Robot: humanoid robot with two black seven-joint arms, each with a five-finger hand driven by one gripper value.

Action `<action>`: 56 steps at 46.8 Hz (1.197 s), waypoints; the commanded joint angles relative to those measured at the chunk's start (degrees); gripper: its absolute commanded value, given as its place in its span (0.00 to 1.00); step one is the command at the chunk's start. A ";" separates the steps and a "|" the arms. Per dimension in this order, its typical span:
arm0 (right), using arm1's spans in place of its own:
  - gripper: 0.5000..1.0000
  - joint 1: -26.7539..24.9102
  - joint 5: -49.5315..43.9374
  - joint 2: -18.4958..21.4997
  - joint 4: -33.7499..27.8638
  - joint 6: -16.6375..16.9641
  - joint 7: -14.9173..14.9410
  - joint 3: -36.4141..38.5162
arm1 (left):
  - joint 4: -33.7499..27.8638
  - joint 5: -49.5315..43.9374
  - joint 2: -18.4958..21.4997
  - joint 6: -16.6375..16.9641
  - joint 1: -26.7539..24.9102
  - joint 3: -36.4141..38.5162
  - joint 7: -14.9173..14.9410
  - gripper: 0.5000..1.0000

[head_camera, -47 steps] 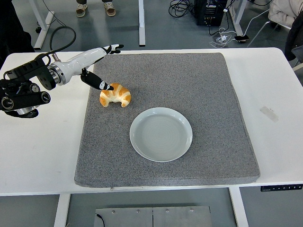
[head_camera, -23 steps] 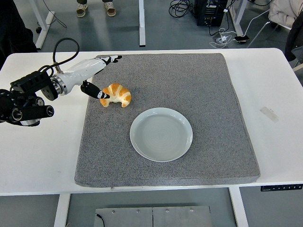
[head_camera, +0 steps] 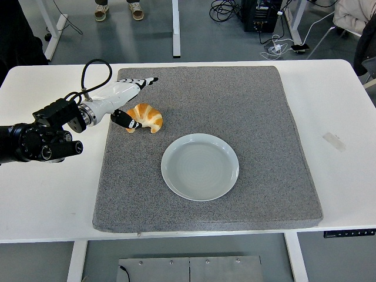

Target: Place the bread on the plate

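A golden croissant (head_camera: 147,117) lies on the grey mat (head_camera: 264,106), up and left of the empty pale plate (head_camera: 200,167). My left hand (head_camera: 130,103) reaches in from the left. Its thumb (head_camera: 126,120) touches the croissant's left end, while the other fingers (head_camera: 144,81) stretch out past it above, apart from the bread. The hand is spread and holds nothing. The right arm is out of view.
A small piece of tape (head_camera: 333,141) lies on the white table at the right. A person's feet (head_camera: 119,10) show at the top, and cables and a box stand on the floor behind the table.
My left arm has moved down, lowering the hand toward the mat. The thumb now rests against the croissant's left end. The croissant and plate have not moved.
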 commanded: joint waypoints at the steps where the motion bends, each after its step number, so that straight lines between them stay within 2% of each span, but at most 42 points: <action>1: 1.00 0.00 0.00 0.00 0.01 -0.08 0.00 0.00 | 0.15 0.00 -0.35 -0.01 0.14 0.00 -0.01 0.94; 18: 1.00 0.00 0.00 0.00 0.01 0.01 0.00 0.00 | 4.89 0.00 -3.60 0.26 2.60 0.00 -0.01 0.93; 27: 1.00 0.00 0.00 0.00 0.01 0.01 0.00 0.00 | 5.33 0.00 -4.48 0.26 3.04 0.00 -0.10 0.93; 42: 1.00 0.00 0.00 0.00 0.01 0.01 0.00 0.00 | 10.78 -0.09 -6.41 0.17 5.59 -0.09 -0.10 0.89; 49: 1.00 0.00 0.00 0.00 0.01 0.01 0.00 0.00 | 12.01 -0.52 -7.20 0.17 6.38 -0.09 -0.10 0.86; 56: 1.00 0.00 0.00 0.00 0.01 0.01 0.00 0.00 | 12.81 -0.52 -7.56 -0.18 7.08 0.00 -0.27 0.73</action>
